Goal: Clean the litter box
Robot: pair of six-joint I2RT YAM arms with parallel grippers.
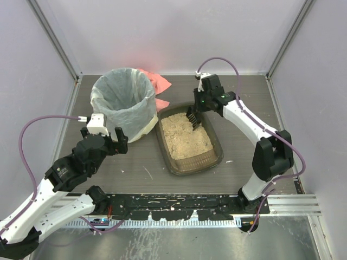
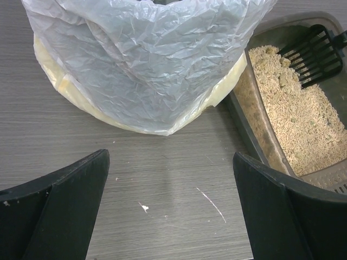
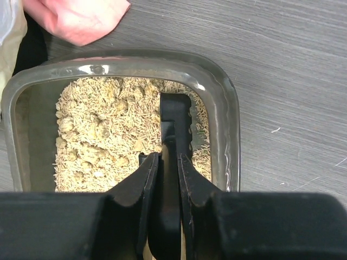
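Grips a black slotted scoop [image 3: 174, 116] by its handle in the right gripper [image 3: 165, 160], jaws pinched narrow around it. Points the scoop's head down into the tan litter at the far end of the litter box [image 1: 217, 142], toward its right side; cannot tell whether resting on the litter or just above it.

Hangs the left gripper [image 1: 105, 138] above the table [image 1: 244, 92], jaws spread wide, holding nothing and touching nothing, just on the near side of the round bin [image 1: 122, 100] lined with a white bag.

Finds the litter box near the middle of the table, long side running near to far, right of the bin and close against it; touching or only beside, cannot tell.

Hides most of the scoop's handle behind the right fingers in the wrist view, and cuts off the near end of the box there. Leaves unclear in every view whether any litter sits on the scoop. Tucks a pink cloth [image 1: 157, 81] behind the bin at the far side, partly hidden by the bin. Crops the bin's top in the left wrist view.
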